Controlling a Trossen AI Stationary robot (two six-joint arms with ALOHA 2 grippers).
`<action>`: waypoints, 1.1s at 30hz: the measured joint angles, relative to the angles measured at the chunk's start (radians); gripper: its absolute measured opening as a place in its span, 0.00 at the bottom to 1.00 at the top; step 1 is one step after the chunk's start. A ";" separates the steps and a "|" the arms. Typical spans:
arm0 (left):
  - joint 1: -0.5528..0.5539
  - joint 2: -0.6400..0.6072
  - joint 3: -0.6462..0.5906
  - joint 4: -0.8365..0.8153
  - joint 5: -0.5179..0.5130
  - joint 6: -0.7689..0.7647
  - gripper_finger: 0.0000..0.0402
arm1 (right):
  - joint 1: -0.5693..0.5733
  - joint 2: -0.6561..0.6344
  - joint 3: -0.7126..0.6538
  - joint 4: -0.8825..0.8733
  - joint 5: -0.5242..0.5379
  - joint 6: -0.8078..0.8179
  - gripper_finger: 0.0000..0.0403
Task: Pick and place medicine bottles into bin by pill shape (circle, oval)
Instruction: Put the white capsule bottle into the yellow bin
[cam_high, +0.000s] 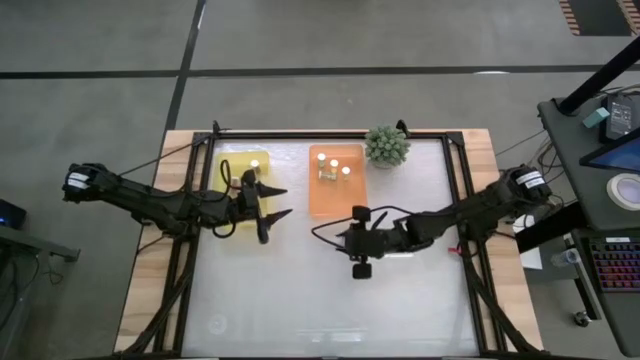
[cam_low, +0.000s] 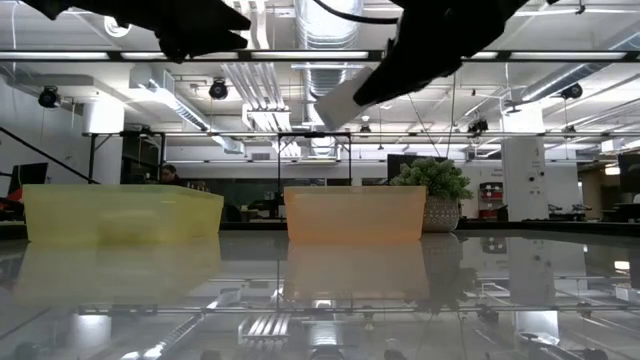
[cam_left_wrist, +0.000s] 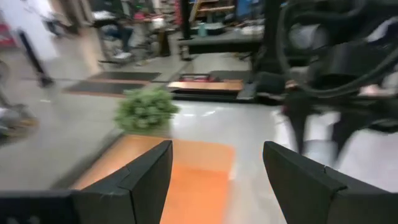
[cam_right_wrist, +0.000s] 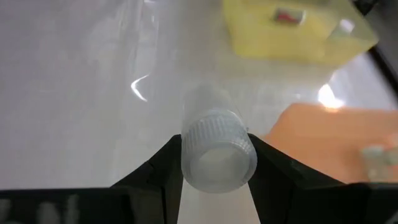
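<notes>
Pale glossy table (cam_high: 330, 290) set in a dark frame, on a wooden top; open workshop behind, with ceiling pipes and strip lights.

My right gripper (cam_right_wrist: 214, 163) is clamped on a medicine bottle (cam_right_wrist: 217, 149): white ribbed cap toward my wrist, clear body pointing away, one finger (cam_right_wrist: 158, 168) on either side of the cap. From above, this gripper (cam_high: 360, 243) hangs over the table's middle, just below the orange tray (cam_high: 337, 195) and clear of it.

My left gripper (cam_left_wrist: 214, 177) stands wide, nothing between the fingers (cam_left_wrist: 149, 180). From above it (cam_high: 270, 203) sits at the right edge of the yellow tray (cam_high: 232, 165), tips toward the orange one.

Orange tray: several small white-capped bottles (cam_high: 334, 168) grouped in its far half. Yellow tray: one white cap (cam_high: 255, 162) near its far right corner, and what may be more beside my left arm; cannot tell.

Green spiky plant ball (cam_high: 386, 146) just beside the orange tray's far right corner
</notes>
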 joint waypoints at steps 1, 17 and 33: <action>0.000 0.000 0.000 0.001 0.025 -0.027 0.59 | -0.009 0.000 0.000 0.010 -0.001 -0.028 0.34; -0.022 0.001 0.006 0.009 0.145 -0.285 0.59 | -0.206 0.000 -0.079 0.244 -0.228 -0.213 0.34; -0.034 0.106 0.162 -0.234 0.140 -0.412 0.59 | -0.218 -0.059 -0.157 0.328 -0.298 -0.252 0.34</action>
